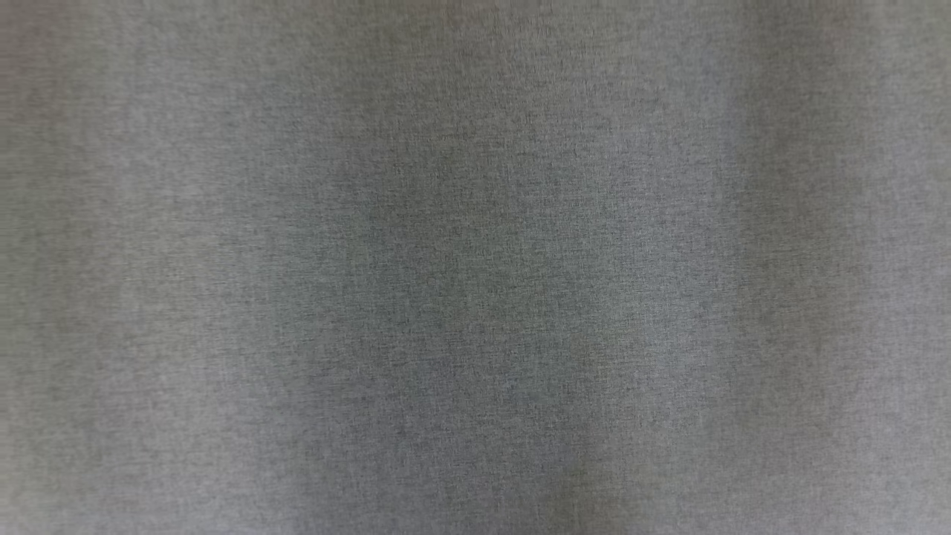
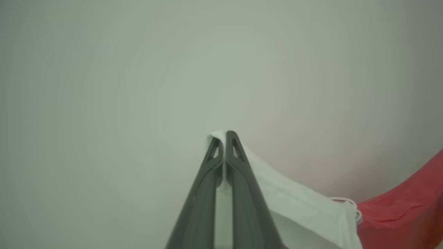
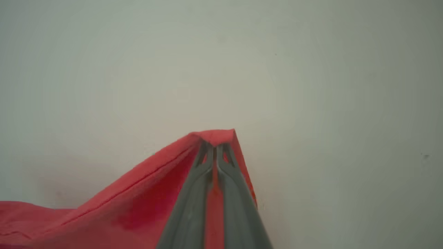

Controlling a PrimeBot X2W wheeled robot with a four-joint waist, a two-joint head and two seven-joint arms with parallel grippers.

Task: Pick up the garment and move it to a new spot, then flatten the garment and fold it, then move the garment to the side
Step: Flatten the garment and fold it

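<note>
Head view was dim and flat. The grey woven surface [image 1: 475, 267] showed weave grain mid-frame only and went soft toward the edges, with a broad darker patch in the centre and paler vertical bands left and right.

Left wrist view had even, diffuse light, and the pale backdrop [image 2: 104, 86] darkened into the top right corner. The left hand [image 2: 224, 136] was fairly sharp at the tips. The garment [image 2: 297, 204] was softer, its red part at the right edge blurred.

Right wrist view had the same soft light. The right hand [image 3: 214, 147] was smeared low in frame. A faint pink cast and weak shadow lay on the pale backdrop beside the red cloth.
</note>
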